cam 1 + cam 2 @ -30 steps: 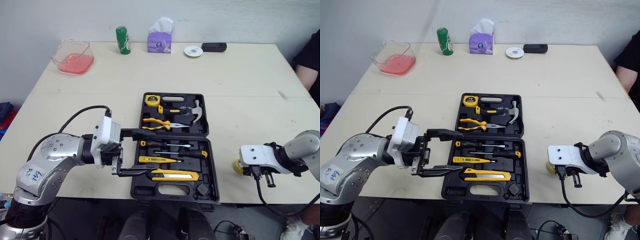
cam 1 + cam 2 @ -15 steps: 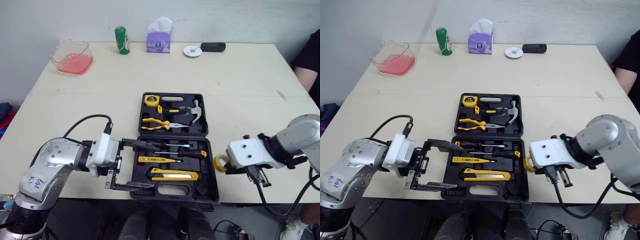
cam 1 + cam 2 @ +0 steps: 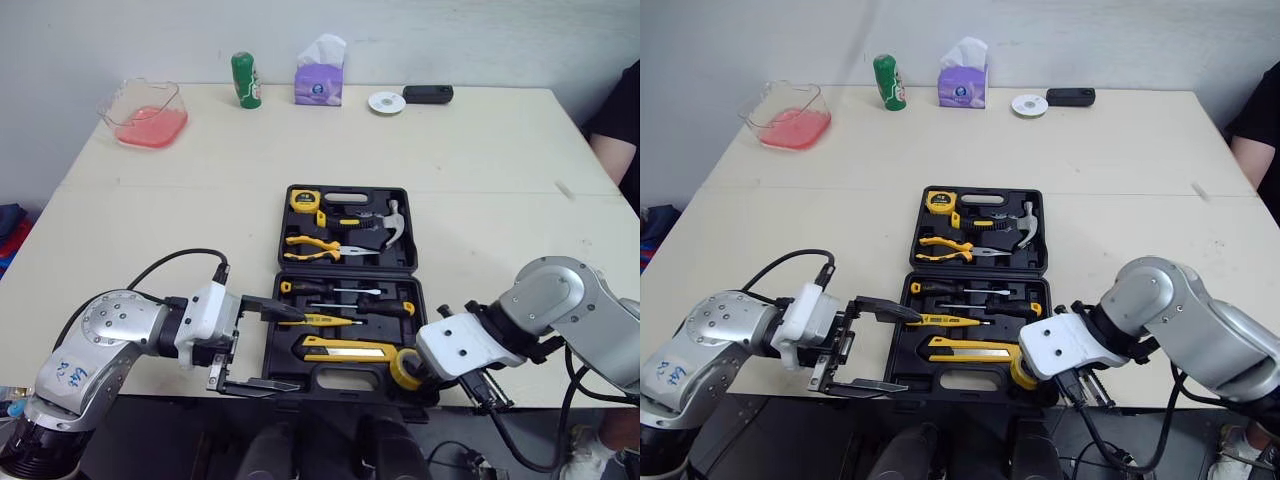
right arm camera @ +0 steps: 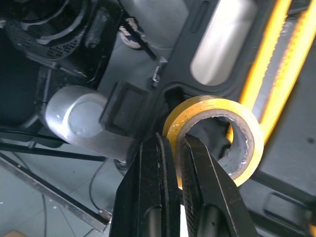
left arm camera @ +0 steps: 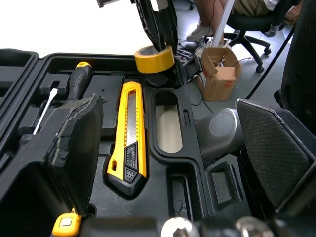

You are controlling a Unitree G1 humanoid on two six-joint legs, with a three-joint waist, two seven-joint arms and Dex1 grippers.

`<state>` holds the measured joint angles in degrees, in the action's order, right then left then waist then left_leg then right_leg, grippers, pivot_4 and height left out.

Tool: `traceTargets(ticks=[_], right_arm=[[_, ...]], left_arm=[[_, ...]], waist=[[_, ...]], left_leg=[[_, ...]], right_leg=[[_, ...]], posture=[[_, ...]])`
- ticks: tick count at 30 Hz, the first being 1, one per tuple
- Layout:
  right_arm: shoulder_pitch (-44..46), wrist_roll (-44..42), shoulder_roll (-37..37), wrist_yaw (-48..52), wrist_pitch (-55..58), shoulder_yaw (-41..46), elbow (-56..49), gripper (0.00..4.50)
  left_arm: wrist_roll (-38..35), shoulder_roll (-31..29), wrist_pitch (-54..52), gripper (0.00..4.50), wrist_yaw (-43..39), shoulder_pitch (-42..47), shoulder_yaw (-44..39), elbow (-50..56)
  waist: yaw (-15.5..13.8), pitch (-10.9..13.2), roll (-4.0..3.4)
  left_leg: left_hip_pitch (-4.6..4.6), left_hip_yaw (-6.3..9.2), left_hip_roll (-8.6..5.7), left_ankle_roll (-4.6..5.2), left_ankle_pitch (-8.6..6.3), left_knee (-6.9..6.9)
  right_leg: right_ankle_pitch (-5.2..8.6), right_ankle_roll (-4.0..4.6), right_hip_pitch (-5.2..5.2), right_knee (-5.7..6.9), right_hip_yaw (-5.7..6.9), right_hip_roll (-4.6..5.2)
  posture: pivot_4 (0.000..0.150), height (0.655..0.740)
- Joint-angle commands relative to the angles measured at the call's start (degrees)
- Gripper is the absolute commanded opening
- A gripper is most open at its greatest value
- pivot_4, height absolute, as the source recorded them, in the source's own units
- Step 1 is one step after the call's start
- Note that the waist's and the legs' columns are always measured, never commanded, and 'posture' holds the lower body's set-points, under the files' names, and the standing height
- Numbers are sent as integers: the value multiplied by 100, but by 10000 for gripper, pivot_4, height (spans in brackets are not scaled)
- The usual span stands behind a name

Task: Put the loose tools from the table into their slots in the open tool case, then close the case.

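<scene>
- Right gripper (image 4: 174,144) has carried the tape roll (image 3: 405,368) from beside the tool case (image 3: 347,194) to over its near right corner.
- Roll: yellow ring, pale core, its wall pinched by the fingers.
- Left gripper (image 3: 297,350) spread wide, empty, at the case's near left edge.

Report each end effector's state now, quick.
Left end effector: open, holding nothing.
Right end effector: closed on the yellow tape roll.
</scene>
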<state>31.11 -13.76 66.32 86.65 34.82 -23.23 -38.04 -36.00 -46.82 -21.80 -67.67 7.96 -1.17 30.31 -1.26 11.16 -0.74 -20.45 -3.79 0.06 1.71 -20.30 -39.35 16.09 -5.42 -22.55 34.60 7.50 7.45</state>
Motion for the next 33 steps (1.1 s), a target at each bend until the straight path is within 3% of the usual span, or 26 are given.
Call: traceTargets(ticks=[1, 18, 21, 27, 33], right_arm=[[-102, 202, -29, -43, -117, -144, -121, 734], [33, 646, -156, 158, -100, -569, 193, 734], [97, 534, -98, 283, 42, -551, 173, 11855], [106, 198, -104, 365, -132, -234, 192, 41039], [82, -521, 168, 579, 77, 158, 138, 41039]], left_arm=[[-102, -74, -29, 45000, 30, -19, -120, 197], [-124, -89, -168, 45000, 241, -81, -155, 302], [-127, -98, -188, 45000, 268, -105, -173, 331], [-222, -133, -268, 45000, 285, -180, -252, 373], [-184, -169, -234, 45000, 237, -211, -266, 302]], waist=[[0, 0, 0], [-4, -1, 2], [-4, -1, 2], [3, -1, 4], [3, -1, 4]], left_leg=[[0, 0, 1, 0, 0, 0], [0, 1, -2, 0, 0, 0], [0, 2, -2, 0, 0, 0], [0, 1, 3, -1, 0, 0], [0, 1, 3, -1, 0, 0]], right_leg=[[0, 0, 0, 0, 0, 1], [0, 0, 0, -1, 1, 1], [0, 0, 0, -1, 2, 1], [0, 0, 0, -1, 1, 3], [0, 0, 0, -2, 1, 3]], posture=[[1500, 7400], [1500, 7400], [1500, 7400], [1500, 7400], [1500, 7400]])
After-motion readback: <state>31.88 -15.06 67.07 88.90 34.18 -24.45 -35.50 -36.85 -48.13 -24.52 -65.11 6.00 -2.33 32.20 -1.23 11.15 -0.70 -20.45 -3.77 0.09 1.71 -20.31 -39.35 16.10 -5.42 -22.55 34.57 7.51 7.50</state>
